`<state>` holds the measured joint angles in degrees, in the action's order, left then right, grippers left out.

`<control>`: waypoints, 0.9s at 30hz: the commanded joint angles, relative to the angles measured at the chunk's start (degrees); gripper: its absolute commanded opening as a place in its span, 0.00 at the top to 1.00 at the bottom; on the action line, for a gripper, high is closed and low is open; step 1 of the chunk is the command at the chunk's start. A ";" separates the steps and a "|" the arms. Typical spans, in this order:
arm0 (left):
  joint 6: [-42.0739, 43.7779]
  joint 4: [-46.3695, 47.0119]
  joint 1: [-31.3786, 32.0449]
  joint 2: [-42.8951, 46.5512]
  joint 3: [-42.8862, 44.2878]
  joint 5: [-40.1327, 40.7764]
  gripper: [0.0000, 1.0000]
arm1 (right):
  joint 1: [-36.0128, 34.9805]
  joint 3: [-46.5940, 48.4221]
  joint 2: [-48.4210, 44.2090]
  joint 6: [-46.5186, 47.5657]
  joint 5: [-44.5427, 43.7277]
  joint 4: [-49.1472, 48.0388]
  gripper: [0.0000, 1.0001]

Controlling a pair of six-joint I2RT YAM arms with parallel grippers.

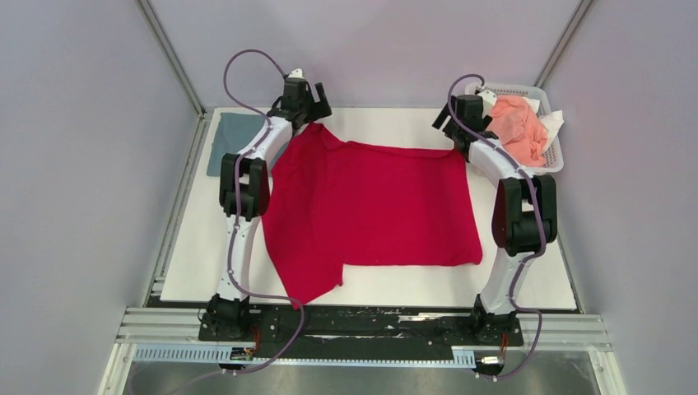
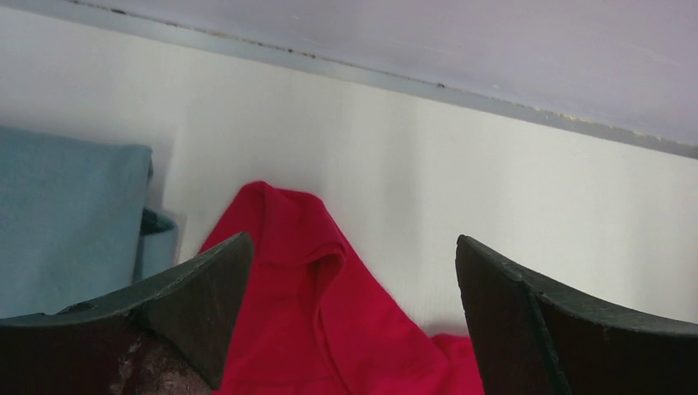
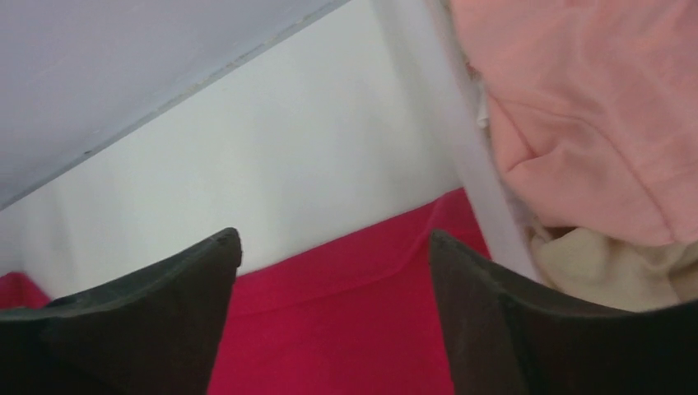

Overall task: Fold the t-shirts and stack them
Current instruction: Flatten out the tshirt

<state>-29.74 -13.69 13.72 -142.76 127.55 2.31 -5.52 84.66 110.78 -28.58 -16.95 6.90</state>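
Note:
The crimson red t-shirt lies spread flat across the middle of the white table, one sleeve pointing to the near left. The grey-blue t-shirt lies folded at the far left, partly hidden by the left arm. My left gripper is open and empty above the red shirt's far left corner, with the grey-blue shirt to its left. My right gripper is open and empty above the red shirt's far right corner.
A white mesh basket at the far right holds a salmon-pink cloth and a cream cloth; its rim stands right beside the right gripper. Grey walls close in behind and at both sides.

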 commanded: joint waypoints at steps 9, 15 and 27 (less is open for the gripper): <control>-11.83 2.75 -0.14 13.64 -18.34 -14.81 0.00 | -5.52 -15.01 -11.74 -1.06 14.94 -2.68 0.00; -16.86 2.39 -0.01 9.84 -17.86 -17.51 0.00 | -6.61 -19.57 -10.91 -2.27 16.99 -2.61 0.00; -18.97 -0.40 0.48 4.72 -14.22 -15.84 0.00 | -6.60 -19.49 -6.52 -1.85 18.62 -1.23 0.00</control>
<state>-47.77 -13.52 13.91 -137.78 111.50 -14.63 -12.08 64.51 103.79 -29.76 1.21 6.59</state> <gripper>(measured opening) 1.000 0.998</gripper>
